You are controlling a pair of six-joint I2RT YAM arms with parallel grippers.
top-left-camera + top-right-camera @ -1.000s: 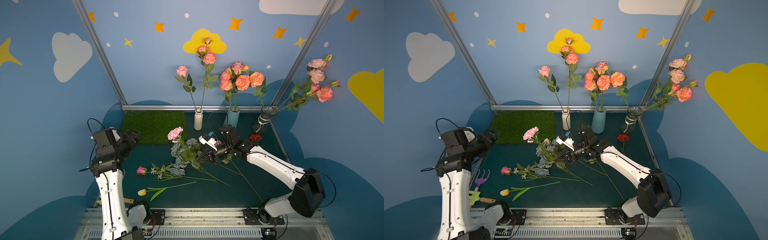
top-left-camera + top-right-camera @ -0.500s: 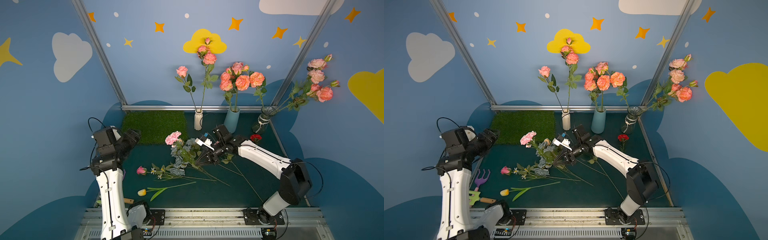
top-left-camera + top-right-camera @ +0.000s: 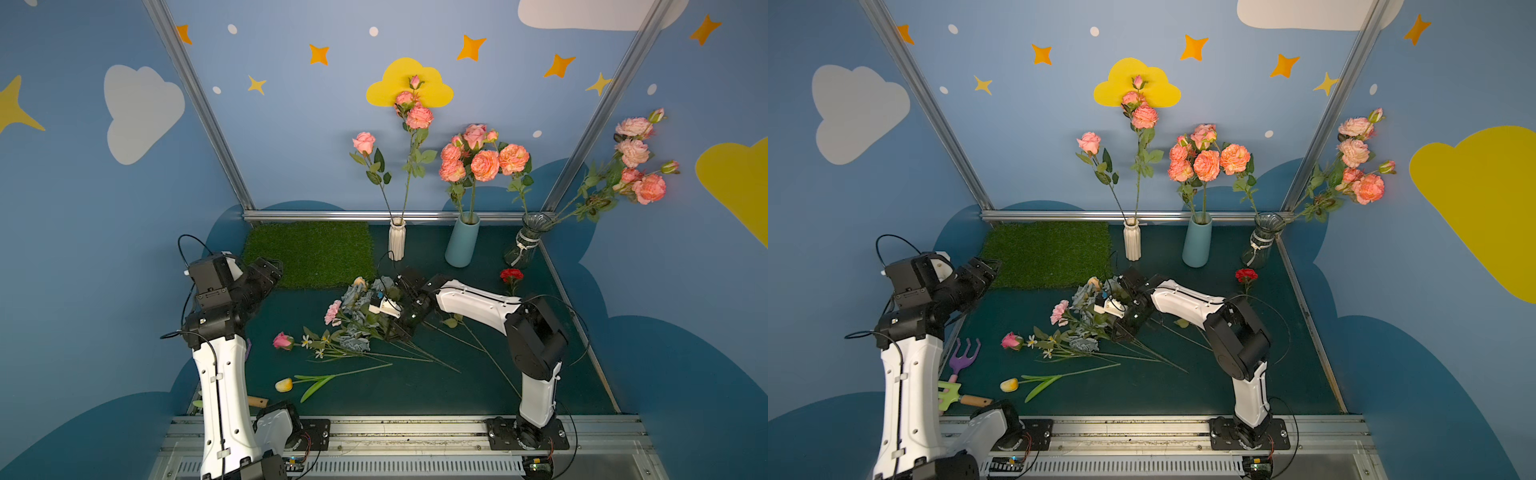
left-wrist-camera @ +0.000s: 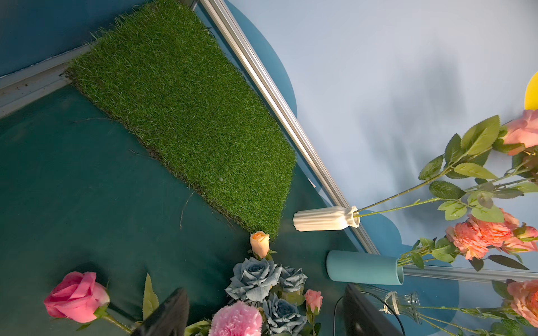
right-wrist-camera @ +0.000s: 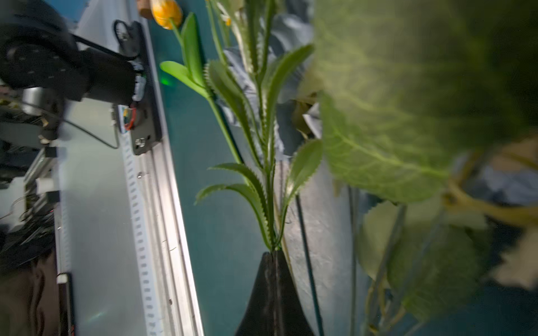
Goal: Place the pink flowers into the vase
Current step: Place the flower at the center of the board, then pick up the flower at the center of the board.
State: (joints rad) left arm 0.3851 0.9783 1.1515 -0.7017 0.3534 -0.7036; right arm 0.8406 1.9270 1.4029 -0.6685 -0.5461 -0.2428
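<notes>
Apparently a good part of the work is done. Along the far edge of the counter [image 3: 457, 390] stand three vases: a white ribbed vase [image 3: 396, 245], a blue vase [image 3: 461, 245] and, in the far right corner, a glass vase [image 3: 525, 245]. Each of them already carries pink flowers [image 3: 484, 164] on long stems.

What is left lies in the loose heap in the middle of the counter. There a pink ruffled flower [image 3: 332, 311] rests among the grey-blue roses [image 3: 353, 299], and a pink rose bud [image 3: 283, 340] lies a little nearer to the left edge. Neither of them is in a vase yet.

The right end effector [image 3: 401, 328] is low over this heap. The right wrist view shows its jaws clenched on a thin green stem with toothed leaves. I judge that this stem belongs to the pink ruffled flower, although leaves hide most of the connection. The left end effector [image 3: 268, 272] is released, its fingers wide apart and holding nothing, by the left edge just beside the grass mat [image 3: 311, 253].

The red carnation [image 3: 511, 274] near the glass vase and the yellow tulip [image 3: 284, 385] toward the front edge are not part of the task. So I estimate more than half is finished. The gripped flower must be lifted and put into a vase, and then the rose bud.
</notes>
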